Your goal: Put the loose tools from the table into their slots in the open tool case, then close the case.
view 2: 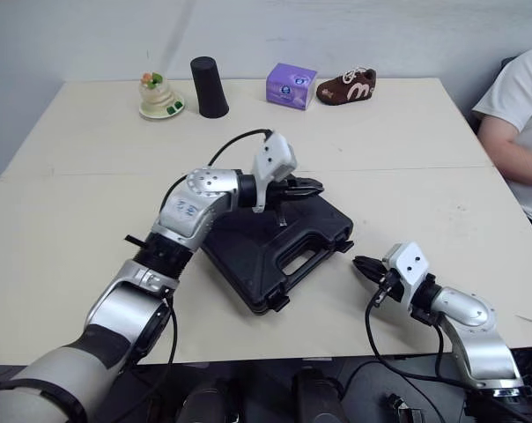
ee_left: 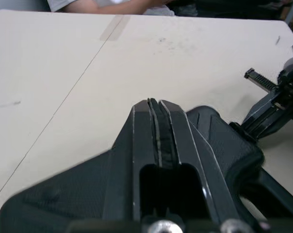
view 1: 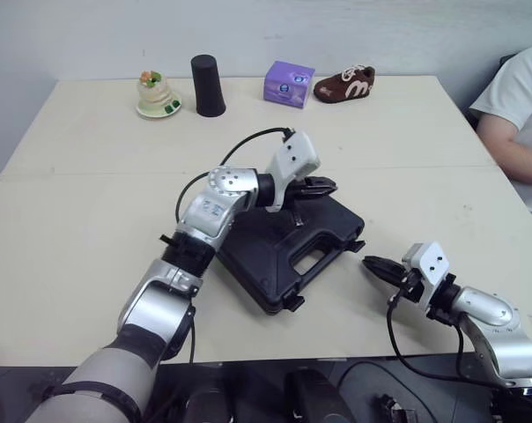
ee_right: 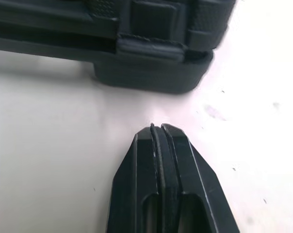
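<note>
The black tool case (view 1: 288, 251) lies closed on the table, handle toward the near edge. My left gripper (view 1: 326, 186) hovers over its far right corner, fingers shut with nothing between them. In the left wrist view the shut fingertips (ee_left: 156, 109) sit just above the case lid (ee_left: 224, 141). My right gripper (view 1: 372, 264) rests low over the table, to the right of the case, shut and empty. The right wrist view shows its tip (ee_right: 158, 131) a short way from the case's corner and latch (ee_right: 151, 48).
At the table's far edge stand a small cake ornament (view 1: 156, 95), a black cup (view 1: 208, 85), a purple box (view 1: 288, 84) and a brown shoe-shaped object (view 1: 343, 84). A person in a white shirt (view 1: 517, 115) sits at the right.
</note>
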Robot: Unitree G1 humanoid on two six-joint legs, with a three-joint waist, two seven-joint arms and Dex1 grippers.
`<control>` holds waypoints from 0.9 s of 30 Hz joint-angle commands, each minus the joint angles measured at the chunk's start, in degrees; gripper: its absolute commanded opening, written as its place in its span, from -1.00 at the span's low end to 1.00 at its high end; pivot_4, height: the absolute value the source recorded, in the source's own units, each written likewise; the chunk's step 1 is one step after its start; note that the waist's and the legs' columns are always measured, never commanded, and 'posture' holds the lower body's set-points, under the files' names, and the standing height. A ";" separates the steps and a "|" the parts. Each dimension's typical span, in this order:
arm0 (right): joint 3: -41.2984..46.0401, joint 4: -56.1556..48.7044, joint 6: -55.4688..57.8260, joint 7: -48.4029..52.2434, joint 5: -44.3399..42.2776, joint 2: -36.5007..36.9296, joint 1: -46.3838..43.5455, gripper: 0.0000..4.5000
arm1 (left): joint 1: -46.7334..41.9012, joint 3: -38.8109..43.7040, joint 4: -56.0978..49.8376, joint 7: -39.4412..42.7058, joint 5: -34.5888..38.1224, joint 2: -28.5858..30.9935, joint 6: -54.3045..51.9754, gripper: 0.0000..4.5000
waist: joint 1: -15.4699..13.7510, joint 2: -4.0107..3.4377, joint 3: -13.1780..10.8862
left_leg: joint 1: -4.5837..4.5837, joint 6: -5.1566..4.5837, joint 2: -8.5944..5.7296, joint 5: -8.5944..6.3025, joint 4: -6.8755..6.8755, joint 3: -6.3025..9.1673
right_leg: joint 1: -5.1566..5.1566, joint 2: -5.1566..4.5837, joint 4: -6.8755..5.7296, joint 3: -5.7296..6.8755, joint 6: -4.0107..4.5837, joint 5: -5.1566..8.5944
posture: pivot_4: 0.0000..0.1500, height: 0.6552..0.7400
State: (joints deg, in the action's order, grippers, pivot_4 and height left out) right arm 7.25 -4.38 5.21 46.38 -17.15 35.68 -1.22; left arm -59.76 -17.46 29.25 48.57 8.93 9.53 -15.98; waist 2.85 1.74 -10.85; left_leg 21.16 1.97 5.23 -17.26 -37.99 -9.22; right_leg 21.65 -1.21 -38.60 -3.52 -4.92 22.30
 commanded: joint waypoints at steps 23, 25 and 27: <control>-2.05 -0.84 0.64 -1.94 -0.15 -4.12 -5.78 -0.99 | 8.68 -8.67 1.82 1.76 -11.43 0.61 -7.73 -1.00 | 0.33 0.11 0.50 | -0.65 0.03 0.04 -0.02 0.00 0.06 | -0.71 -0.25 0.06 -0.01 0.00 0.00 | 1.00 1.00; -2.30 -0.45 0.39 -1.50 -0.24 -4.41 -6.25 -0.99 | 9.29 -8.89 1.00 1.62 -11.49 0.85 -8.21 -1.00 | 0.34 0.10 0.50 | -0.96 0.09 0.12 -0.06 0.08 0.11 | -1.08 -0.22 0.24 0.05 0.02 0.01 | 1.00 1.00; -2.43 -0.19 0.40 -1.17 -0.40 -4.64 -6.61 -0.99 | 9.66 -9.13 0.43 1.63 -11.59 1.15 -8.61 -1.00 | 0.42 0.11 0.52 | -0.99 0.10 0.15 -0.07 0.12 0.12 | -1.13 -0.20 0.30 0.06 0.05 0.00 | 1.00 1.00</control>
State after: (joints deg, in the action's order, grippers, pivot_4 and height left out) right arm 4.89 -3.50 6.48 44.90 -16.87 31.30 -6.41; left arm -54.20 -22.46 25.50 49.44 1.60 9.47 -20.66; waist 3.27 1.84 -10.33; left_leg 20.17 2.08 5.39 -17.34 -37.86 -9.10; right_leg 20.52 -1.40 -38.28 -3.47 -4.87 22.31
